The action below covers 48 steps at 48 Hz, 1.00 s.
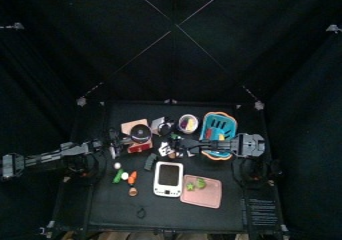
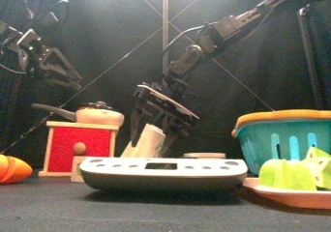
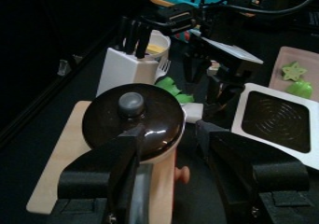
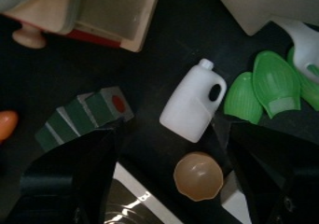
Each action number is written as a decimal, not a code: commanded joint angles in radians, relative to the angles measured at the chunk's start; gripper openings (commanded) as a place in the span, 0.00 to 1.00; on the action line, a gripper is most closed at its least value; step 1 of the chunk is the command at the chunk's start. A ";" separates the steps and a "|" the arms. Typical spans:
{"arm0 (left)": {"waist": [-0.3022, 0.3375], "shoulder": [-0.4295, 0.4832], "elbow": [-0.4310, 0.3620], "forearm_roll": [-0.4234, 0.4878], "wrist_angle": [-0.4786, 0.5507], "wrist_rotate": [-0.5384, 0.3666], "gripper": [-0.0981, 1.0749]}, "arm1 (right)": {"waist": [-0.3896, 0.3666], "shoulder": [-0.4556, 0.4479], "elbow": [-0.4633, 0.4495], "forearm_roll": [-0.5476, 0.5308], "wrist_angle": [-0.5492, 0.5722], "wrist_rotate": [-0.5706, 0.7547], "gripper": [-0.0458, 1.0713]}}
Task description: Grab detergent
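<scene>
The detergent (image 4: 193, 99) is a white capped bottle lying on the black table, between the wide-open jaws of my right gripper (image 4: 173, 139). In the front view the detergent (image 2: 146, 141) is out of sight under the right gripper (image 2: 165, 108), which hangs open over it without closing on it. My left gripper (image 3: 169, 144) is open too, hovering over a black knobbed lid (image 3: 131, 120) on a red box (image 2: 77, 147). It holds nothing.
A white toy stove lies at the front. A teal basket (image 2: 285, 130) and a plate of green fruit pieces (image 2: 291, 173) stand at the right. Green pieces (image 4: 268, 83) and a small brown bowl (image 4: 200, 175) lie close to the bottle. Something orange (image 2: 11, 168) lies at the left.
</scene>
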 commanded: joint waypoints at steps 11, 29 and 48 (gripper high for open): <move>0.005 0.000 -0.012 0.017 -0.003 0.002 0.81 | 0.000 0.009 -0.046 -0.103 0.032 0.103 0.96; 0.003 0.000 -0.006 0.014 -0.003 0.000 0.81 | 0.018 0.041 -0.072 -0.106 0.032 0.104 0.96; 0.003 0.000 -0.002 0.015 -0.003 0.000 0.81 | 0.029 0.048 -0.126 -0.192 0.051 0.104 0.96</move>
